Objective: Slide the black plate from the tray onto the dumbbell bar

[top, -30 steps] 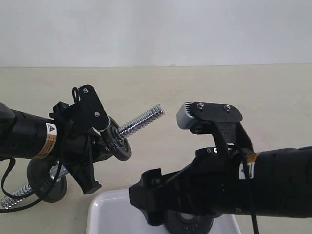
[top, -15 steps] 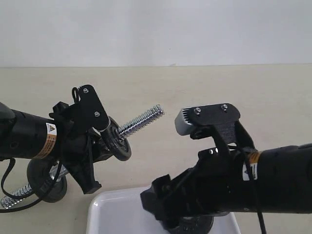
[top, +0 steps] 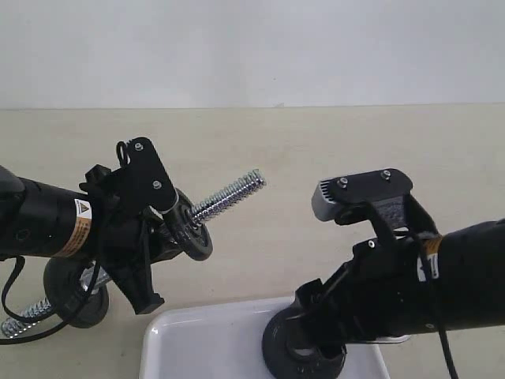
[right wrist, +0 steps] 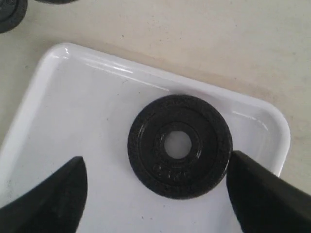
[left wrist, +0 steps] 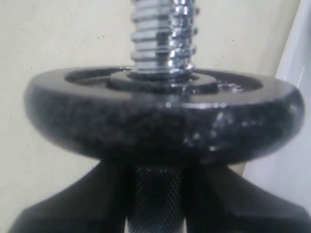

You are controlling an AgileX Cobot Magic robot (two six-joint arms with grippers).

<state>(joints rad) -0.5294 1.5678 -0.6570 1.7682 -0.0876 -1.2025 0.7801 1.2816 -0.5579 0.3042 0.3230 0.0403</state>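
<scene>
The black plate (right wrist: pixel 180 145) lies flat in the white tray (right wrist: pixel 73 97), its centre hole showing. My right gripper (right wrist: pixel 156 162) is open low over it, one finger beside the plate's rim and the other well clear of it. In the exterior view the right gripper (top: pixel 316 335) covers part of the plate (top: pixel 278 347) at the tray (top: pixel 197 339). My left gripper (top: pixel 146 237) is shut on the dumbbell bar (top: pixel 229 196), holding it tilted above the table. Up close, a black disc (left wrist: pixel 160 126) sits on the bar below its threaded end (left wrist: pixel 163 34).
Another black disc (top: pixel 75 292) sits on the bar's lower threaded end (top: pixel 20 320) near the table at the left. The beige tabletop (top: pixel 316 150) runs back to a pale wall. The tray's far right corner (right wrist: pixel 272 121) is close to the plate.
My right arm has swung right and dropped toward the tray, uncovering the plate, and its jaws have narrowed. The left arm and bar have not moved.
</scene>
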